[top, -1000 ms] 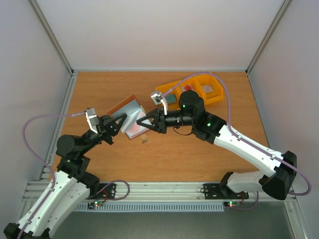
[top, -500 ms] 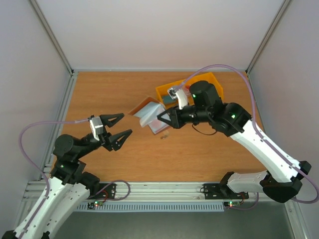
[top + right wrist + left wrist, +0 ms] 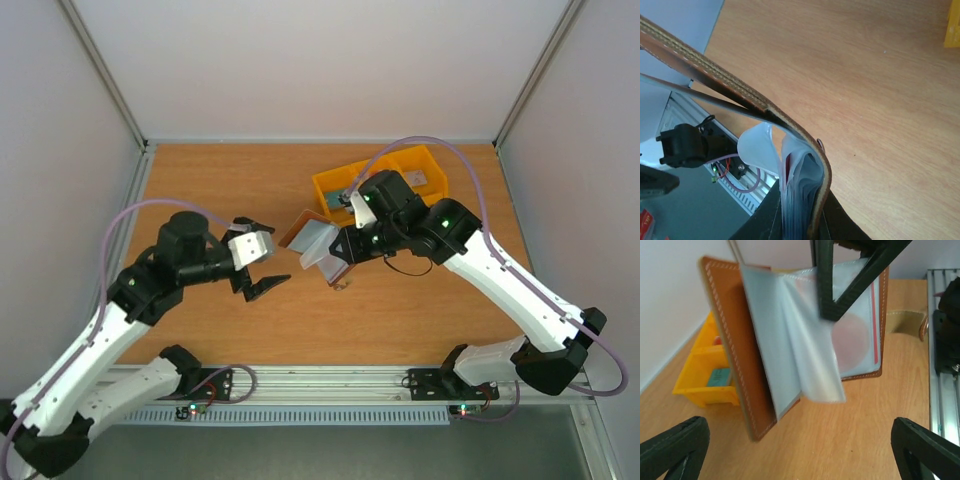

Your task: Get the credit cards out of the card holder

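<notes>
Pull-out step, none out yet: R gripper [image 3: 341, 250] pinches card holder [image 3: 312, 240] open, aloft near table [image 3: 200, 180] centre; L gripper [image 3: 268, 254], spread wide at its 9 o'clock, must nip credit card [image 3: 852, 335] edge, not sleeves [image 3: 805, 340].

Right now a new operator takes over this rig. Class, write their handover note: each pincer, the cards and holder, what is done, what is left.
Left pincer: open, empty, facing the holder.
Right pincer: shut on the holder, holding it open above the table.
Cards: inside the holder, one with a red spot showing; none seen outside.
Done: holder lifted and opened.
Left: pull out every card.
</notes>
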Controlling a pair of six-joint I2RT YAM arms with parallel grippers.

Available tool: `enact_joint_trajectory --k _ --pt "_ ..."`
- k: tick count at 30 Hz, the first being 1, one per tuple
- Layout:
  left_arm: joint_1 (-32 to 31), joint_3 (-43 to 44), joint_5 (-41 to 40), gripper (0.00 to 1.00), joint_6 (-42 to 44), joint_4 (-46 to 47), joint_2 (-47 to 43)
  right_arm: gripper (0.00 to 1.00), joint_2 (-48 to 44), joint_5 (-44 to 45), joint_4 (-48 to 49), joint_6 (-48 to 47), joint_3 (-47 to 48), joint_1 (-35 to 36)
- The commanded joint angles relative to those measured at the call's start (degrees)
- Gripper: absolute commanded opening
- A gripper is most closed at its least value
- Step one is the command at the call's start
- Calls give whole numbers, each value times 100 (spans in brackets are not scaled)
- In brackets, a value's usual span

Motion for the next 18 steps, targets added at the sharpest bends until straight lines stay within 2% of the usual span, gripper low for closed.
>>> enact_joint_trajectory --k 1,4,8,11,18 --pt "-151 690 220 99 525 -902 619 1 4 22 392 347 -127 10" --pt "-309 667 73 100 406 -693 872 1 17 -98 549 435 -152 15" --pt "-641 579 -667 99 757 12 1074 1 5 -198 885 575 -298 23" --pt "-668 621 -1023 99 907 359 1162 1 -3 -213 991 637 -368 32" --pt "-708 528 -998 99 872 642 1217 1 8 -291 1140 694 -485 32"
